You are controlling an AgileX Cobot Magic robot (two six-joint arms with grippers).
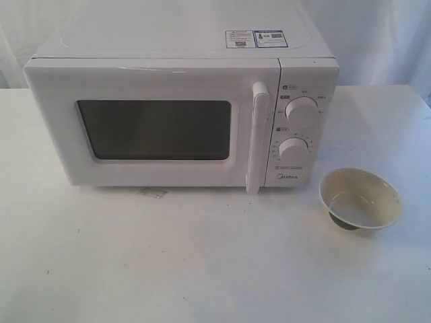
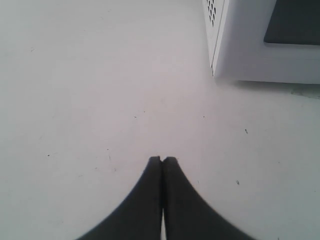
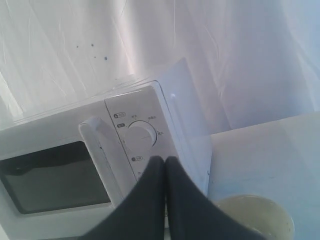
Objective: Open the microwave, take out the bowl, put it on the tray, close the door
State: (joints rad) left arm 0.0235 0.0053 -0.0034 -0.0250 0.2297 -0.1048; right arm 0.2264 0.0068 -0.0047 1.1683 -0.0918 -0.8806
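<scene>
Cream bowl (image 3: 256,218) partly behind right gripper (image 3: 165,159)

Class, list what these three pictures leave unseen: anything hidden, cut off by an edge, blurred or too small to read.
Exterior view: the inside of the microwave, behind the dark window of the shut door.
Exterior view: print on the stickers and around the dials, too small.
Right wrist view: the bowl, cut by the frame edge and partly behind the right gripper.
Left wrist view: only a microwave corner; the rest is cut off.
</scene>
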